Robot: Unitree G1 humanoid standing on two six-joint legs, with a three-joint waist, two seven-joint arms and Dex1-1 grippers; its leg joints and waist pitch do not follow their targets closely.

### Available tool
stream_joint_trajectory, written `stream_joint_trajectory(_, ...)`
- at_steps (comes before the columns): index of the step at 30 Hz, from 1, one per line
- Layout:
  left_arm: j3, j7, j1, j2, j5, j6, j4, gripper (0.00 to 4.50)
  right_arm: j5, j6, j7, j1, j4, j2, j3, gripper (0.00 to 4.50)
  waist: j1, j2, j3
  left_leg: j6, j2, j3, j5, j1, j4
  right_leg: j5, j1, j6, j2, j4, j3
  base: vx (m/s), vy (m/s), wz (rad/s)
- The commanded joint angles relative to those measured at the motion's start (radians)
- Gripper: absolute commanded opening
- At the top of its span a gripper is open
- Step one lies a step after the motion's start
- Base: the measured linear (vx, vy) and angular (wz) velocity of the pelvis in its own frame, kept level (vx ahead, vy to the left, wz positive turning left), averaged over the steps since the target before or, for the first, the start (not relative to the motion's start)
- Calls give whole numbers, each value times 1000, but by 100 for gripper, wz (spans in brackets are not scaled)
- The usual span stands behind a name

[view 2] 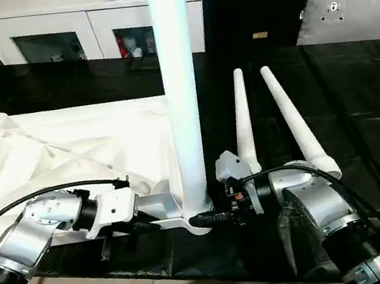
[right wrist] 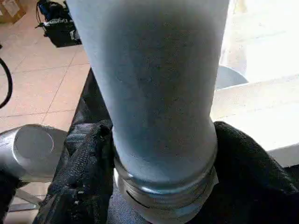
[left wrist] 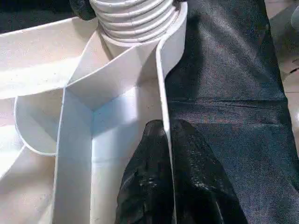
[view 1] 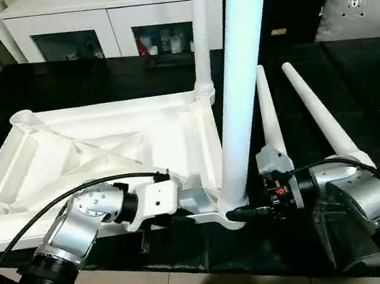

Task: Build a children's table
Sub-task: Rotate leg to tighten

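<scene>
white plastic table top (view 1: pixel 104 152) lies upside down, ribbed underside up, on the black-covered work surface (view 1: pixel 357 92), its near edge along the surface's near edge. one leg (view 1: pixel 241 97) stands upright in the near right corner socket (view 1: pixel 230 217), threaded base seated there; a second leg (view 1: pixel 199 31) stands in the far right corner socket. two more tapered legs (view 2: pixel 292 121) lie side by side on the black cover just right of the top, thick ends toward the near edge. left gripper (left wrist: pixel 166 140) has its black fingers (left wrist: pixel 145 186) pressed together on the top's thin rim wall, pinching it just beside the near right socket. right gripper (right wrist: pixel 159 135) reaches in from the right, its fingers (right wrist: pixel 81 163) set either side of the upright leg's base, hugging it just above the thread. white cabinet (view 1: pixel 111 20) with glass doors stands beyond the far edge; grey cushion (view 1: pixel 357 5) at far right carries a small round emblem, its writing too small to read. no other labels legible.
</scene>
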Motion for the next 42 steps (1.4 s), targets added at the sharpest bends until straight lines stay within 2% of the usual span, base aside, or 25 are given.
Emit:
stream_joint_trajectory(1,-20,-36,-13,7,11,-13,-16,0,16,16,-3,6,-34,13,-3,273,0,-8,-64,66,41,2,-151,-3,-64,-316,60,-121,-86,-67,60,0,0,0)
stream_joint_trajectory(5,-1,14,-1,-15,4,50,-32,0,2,7,-82,14,-32,55,-10,272,-1,-4,-62,60,41,2,-159,-1,-65,-342,57,-117,-87,-70,60,0,0,0)
stream_joint_trajectory(7,6,59,14,-31,9,119,-65,0,-43,12,-212,9,-2,108,-14,272,-5,3,-59,42,41,-1,-180,0,-69,-373,56,-110,-88,-73,59,0,0,0)
stream_joint_trajectory(8,11,82,18,-42,10,150,-78,0,-60,19,-266,5,12,132,-16,272,-17,-2,-56,29,38,-3,-191,-2,-72,-393,60,-102,-87,-75,57,0,0,0)
stream_joint_trajectory(9,16,114,22,-57,15,188,-94,0,-76,26,-325,-1,27,161,-20,272,-21,1,-55,23,36,-3,-202,-1,-73,-415,58,-97,-86,-78,56,0,0,0)
stream_joint_trajectory(11,26,168,27,-86,21,258,-122,0,-88,48,-418,-16,53,213,-35,271,-34,-1,-55,15,32,-5,-223,0,-72,-463,60,-76,-87,-86,52,0,0,0)
stream_joint_trajectory(12,35,226,32,-121,31,315,-147,0,-93,70,-500,-32,78,260,-50,271,-47,4,-54,13,33,-7,-239,1,-72,-470,58,-76,-86,-89,51,0,0,0)
stream_joint_trajectory(13,36,233,32,-125,32,320,-149,0,-94,72,-508,-33,80,265,-52,271,-52,4,-54,11,33,-7,-242,2,-72,-464,57,-79,-85,-88,51,0,0,0)
stream_joint_trajectory(16,47,362,35,-210,70,423,-178,0,-106,98,-654,-67,133,353,-81,270,-64,1,-54,17,30,-6,-239,1,-69,-448,56,-90,-85,-90,51,0,0,0)
stream_joint_trajectory(17,47,374,36,-219,73,434,-180,0,-110,100,-668,-71,138,360,-83,270,-63,2,-57,17,31,-6,-229,2,-68,-437,58,-92,-86,-88,53,0,0,0)
stream_joint_trajectory(18,48,398,36,-238,80,455,-187,0,-119,94,-690,-76,150,371,-85,270,-61,-1,-55,30,30,-2,-220,4,-67,-423,53,-95,-84,-90,55,0,0,0)
stream_joint_trajectory(19,47,432,37,-264,90,479,-198,0,-112,94,-693,-81,163,385,-92,270,-61,-3,-58,32,31,-2,-211,2,-66,-408,55,-100,-85,-85,56,0,0,0)
stream_joint_trajectory(20,47,434,37,-266,91,481,-199,0,-110,95,-693,-81,163,386,-92,305,-57,-1,-58,38,31,-3,-194,-1,-66,-386,57,-102,-84,-82,56,0,0,0)
stream_joint_trajectory(22,45,440,37,-271,94,487,-205,0,-104,96,-690,-80,164,390,-98,340,-54,-1,-60,47,30,-2,-175,-4,-65,-356,59,-105,-84,-79,57,0,0,0)
stream_joint_trajectory(23,43,449,38,-272,101,501,-215,0,-106,93,-694,-78,160,391,-101,340,-53,0,-60,49,32,-3,-170,-4,-66,-345,59,-107,-84,-77,58,0,0,0)
stream_joint_trajectory(25,42,455,36,-270,109,511,-218,0,-109,93,-695,-75,157,389,-105,368,-50,-1,-63,50,34,-3,-152,-6,-65,-307,61,-119,-84,-71,59,0,0,0)
stream_joint_trajectory(27,44,457,37,-265,116,524,-227,0,-115,81,-697,-73,155,383,-110,386,-44,6,-63,51,35,-3,-147,-4,-65,-283,59,-128,-84,-68,60,0,0,0)
stream_joint_trajectory(29,46,458,39,-260,116,533,-233,0,-113,80,-695,-72,153,379,-113,389,-42,5,-62,50,36,-2,-152,-3,-65,-280,58,-130,-84,-70,61,0,0,0)
stream_joint_trajectory(31,48,455,39,-248,118,529,-231,0,-108,71,-684,-67,143,369,-115,415,-38,5,-63,44,36,-3,-157,-3,-66,-265,61,-133,-84,-67,61,0,0,0)
stream_joint_trajectory(35,60,443,35,-222,112,501,-210,0,-96,72,-646,-47,103,342,-113,442,-38,5,-62,45,35,-3,-172,-4,-67,-272,62,-130,-84,-69,60,0,0,0)
stream_joint_trajectory(37,77,396,22,-176,102,436,-167,0,-75,63,-571,-17,50,279,-123,442,-34,4,-62,50,32,-2,-169,-4,-66,-282,63,-116,-83,-71,61,0,0,0)
stream_joint_trajectory(40,77,371,15,-151,102,408,-141,0,-71,45,-527,-8,36,242,-124,442,-34,3,-59,54,32,-1,-190,-4,-67,-331,62,-101,-83,-78,59,0,0,0)
stream_joint_trajectory(42,71,325,5,-115,99,348,-107,0,-63,39,-444,4,11,179,-117,442,-34,2,-57,55,30,-2,-202,-3,-67,-375,61,-87,-82,-83,55,0,0,0)
